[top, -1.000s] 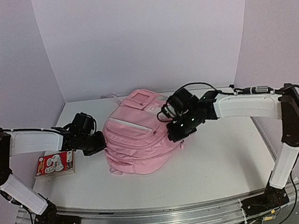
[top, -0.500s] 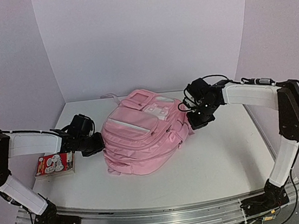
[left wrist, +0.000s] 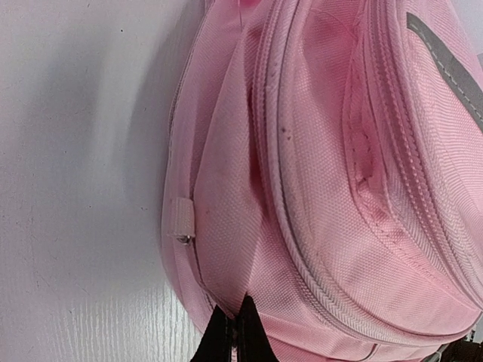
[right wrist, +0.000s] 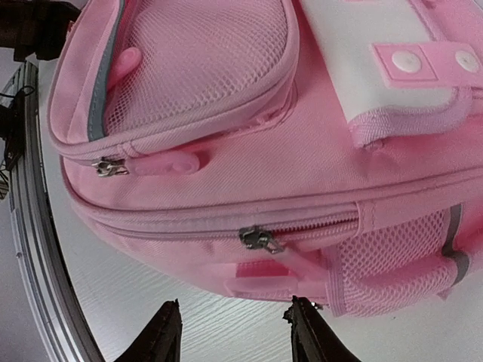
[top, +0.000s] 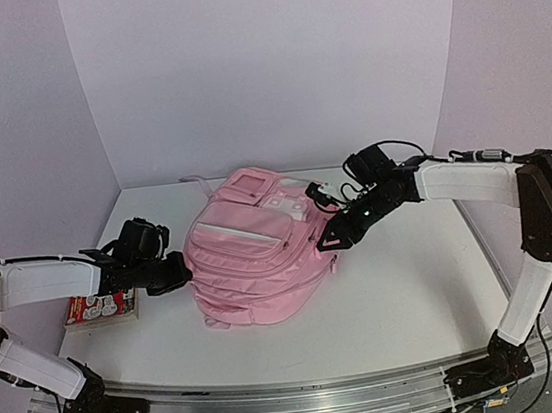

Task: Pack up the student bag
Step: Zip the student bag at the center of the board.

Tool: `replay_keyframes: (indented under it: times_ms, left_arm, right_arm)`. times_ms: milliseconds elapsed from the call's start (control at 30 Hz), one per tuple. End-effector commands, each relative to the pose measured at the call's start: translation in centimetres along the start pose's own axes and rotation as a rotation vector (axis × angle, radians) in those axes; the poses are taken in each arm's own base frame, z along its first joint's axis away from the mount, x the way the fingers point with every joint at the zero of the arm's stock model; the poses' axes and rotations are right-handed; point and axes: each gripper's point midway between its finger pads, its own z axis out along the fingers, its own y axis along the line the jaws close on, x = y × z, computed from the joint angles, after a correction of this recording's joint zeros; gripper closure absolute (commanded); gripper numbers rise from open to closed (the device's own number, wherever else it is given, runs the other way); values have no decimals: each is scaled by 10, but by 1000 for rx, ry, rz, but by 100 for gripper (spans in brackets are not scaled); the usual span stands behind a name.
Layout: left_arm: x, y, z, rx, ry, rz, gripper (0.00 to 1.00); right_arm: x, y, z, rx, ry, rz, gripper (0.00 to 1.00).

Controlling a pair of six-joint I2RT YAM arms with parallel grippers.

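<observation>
student bag (top: pixel 256 249) just beside right gripper (top: pixel 330 243)

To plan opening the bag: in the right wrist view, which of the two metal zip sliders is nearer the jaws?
The lower slider, on the long zip above the jaws' gap. The other slider sits higher, at the mesh pocket's corner.

The white-shelled left arm (top: pixel 53 279) is extended rightward, its black left gripper (top: pixel 176 274) pinched together; the right arm (top: pixel 460 184) is reached leftward, right gripper (top: pixel 329 243) spread apart.
</observation>
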Motion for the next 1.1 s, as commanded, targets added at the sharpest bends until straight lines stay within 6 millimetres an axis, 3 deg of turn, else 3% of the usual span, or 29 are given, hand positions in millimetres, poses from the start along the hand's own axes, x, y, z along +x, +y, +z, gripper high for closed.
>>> replay_keyframes:
  times_ms: [0,233,267,333,400,467,600,767,900,1067]
  left_arm:
    - [1,8,-3,-39,5,36,100]
    - [-2,7,-4,-50,9,53,100]
    - [-2,6,-4,-50,10,56,100]
    - [-3,6,-4,-50,9,59,100]
    - [-4,5,-4,-49,7,58,100]
    - [-4,5,-4,-50,9,56,100]
    - [-4,14,-4,-94,2,49,100]
    - [5,18,-9,-93,17,22,100]
    - [12,23,-13,-90,20,14,100]
    - [12,25,-14,-103,20,13,100]
  right_arm:
    - [-25,-15,12,31,-30,-147,52]
    - [-18,-32,37,43,25,-139,55]
    - [-16,-33,40,37,32,-127,60]
    - [-17,-33,43,34,31,-99,85]
    - [-18,-36,42,55,31,-74,100]
    - [-19,-44,38,108,31,-48,100]
    - [-17,-85,22,370,54,26,100]
    - [-1,-130,-10,690,139,84,100]
    - [-2,-142,-15,742,159,81,100]
    - [-11,-163,-5,774,165,95,100]
